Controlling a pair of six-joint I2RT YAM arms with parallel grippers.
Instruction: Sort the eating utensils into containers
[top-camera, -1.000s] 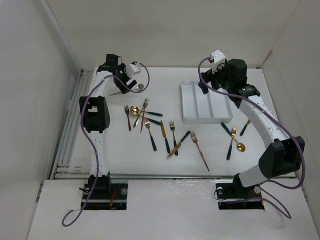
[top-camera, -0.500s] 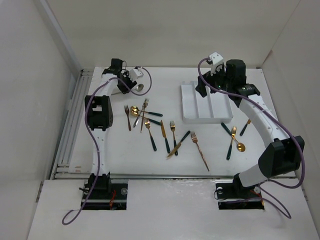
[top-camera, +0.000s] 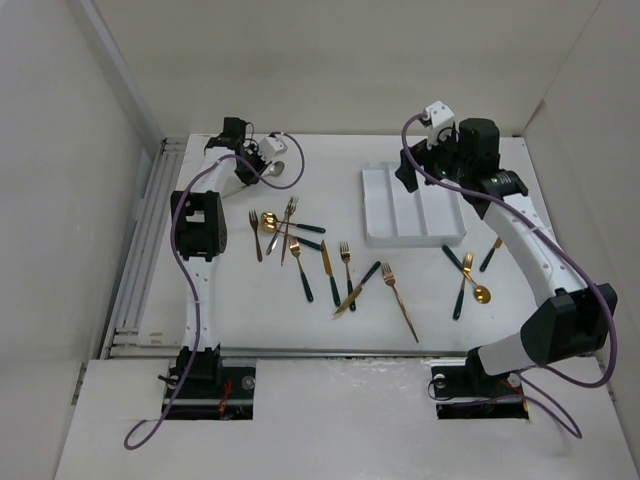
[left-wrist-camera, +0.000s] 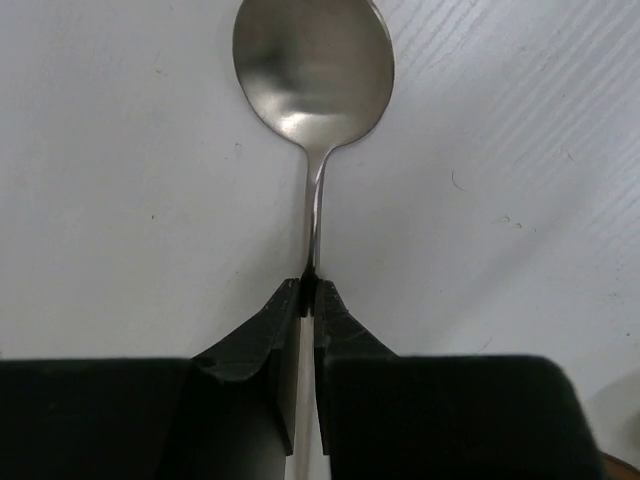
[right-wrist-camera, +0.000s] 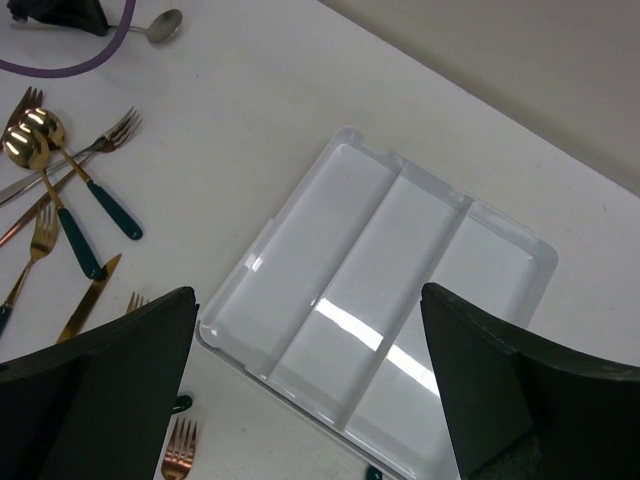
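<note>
Utensils (top-camera: 326, 258) all lie outside the tray (top-camera: 398, 210); left claw (left-wrist-camera: 309, 290) pinches a spoon (left-wrist-camera: 313, 70) left of it, right claw (right-wrist-camera: 310, 390) gapes above it.

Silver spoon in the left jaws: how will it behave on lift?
Slim silver metal spoon: probably stiff and light. Its polished, narrow stem is pinched by the left gripper jaws well behind the bowl, so it could pivot or slip.
</note>
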